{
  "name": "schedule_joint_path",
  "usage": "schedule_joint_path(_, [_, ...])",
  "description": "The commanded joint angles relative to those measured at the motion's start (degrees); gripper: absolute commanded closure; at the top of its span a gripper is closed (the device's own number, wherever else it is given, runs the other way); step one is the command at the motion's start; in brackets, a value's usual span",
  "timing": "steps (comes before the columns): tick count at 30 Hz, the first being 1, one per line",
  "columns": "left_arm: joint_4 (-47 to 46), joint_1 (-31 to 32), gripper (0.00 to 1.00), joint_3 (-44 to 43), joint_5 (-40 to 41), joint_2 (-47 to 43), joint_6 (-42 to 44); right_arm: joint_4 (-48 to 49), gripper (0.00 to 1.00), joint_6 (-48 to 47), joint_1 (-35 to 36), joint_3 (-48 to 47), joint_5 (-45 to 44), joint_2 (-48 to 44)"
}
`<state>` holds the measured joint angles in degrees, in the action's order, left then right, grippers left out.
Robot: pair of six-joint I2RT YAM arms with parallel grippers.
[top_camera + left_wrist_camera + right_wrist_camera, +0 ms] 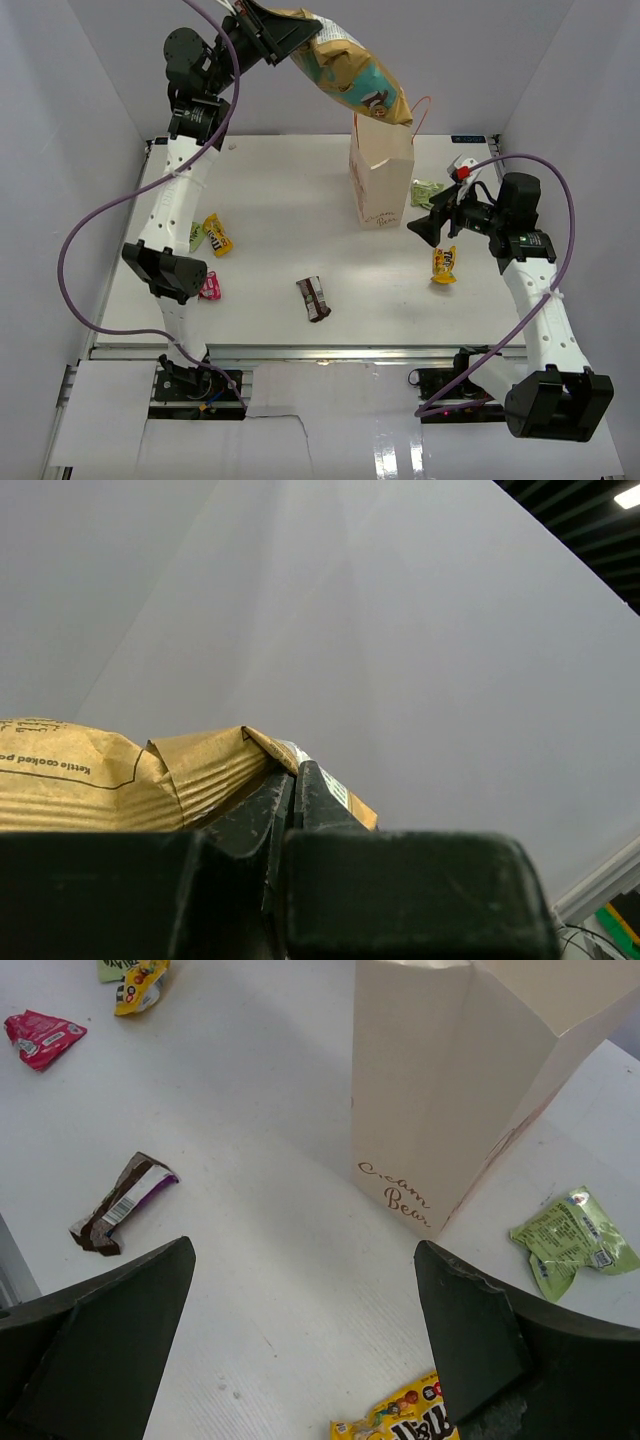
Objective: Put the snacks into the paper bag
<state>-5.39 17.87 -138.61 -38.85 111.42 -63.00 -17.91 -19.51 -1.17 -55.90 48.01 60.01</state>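
My left gripper (pixel 285 32) (pixel 291 773) is raised high at the back, shut on the top edge of the large tan-brown pouch (pixel 352 72) (pixel 90 780). The pouch hangs slanted, its lower end just over the mouth of the upright paper bag (pixel 383 175) (pixel 440 1090). My right gripper (pixel 430 226) (pixel 303 1250) stands open and empty just right of the bag's base. On the table lie a dark-brown packet (pixel 315 298) (pixel 120 1205), a pink one (pixel 210 287) (pixel 40 1035), a yellow one (pixel 444 265) (pixel 400 1422), and a light-green one (pixel 425 192) (pixel 575 1240).
A second yellow packet (pixel 217 235) (pixel 140 985) lies at the left beside the left arm's forearm, with a bit of green packet next to it. White walls enclose the table (pixel 290 190) at the back and on both sides.
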Motion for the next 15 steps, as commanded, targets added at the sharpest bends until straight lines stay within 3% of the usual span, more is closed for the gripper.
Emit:
schedule_joint_path(1, [-3.66,1.55,1.0,-3.95,4.22,0.55,-2.47,0.51,0.04,0.26,-0.41,0.7,1.12,-0.95])
schedule_joint_path(15, [-10.43,5.07,1.0,-5.53,9.49,1.53,-3.8,0.6,0.03,0.7,-0.5,3.52,3.05,-0.77])
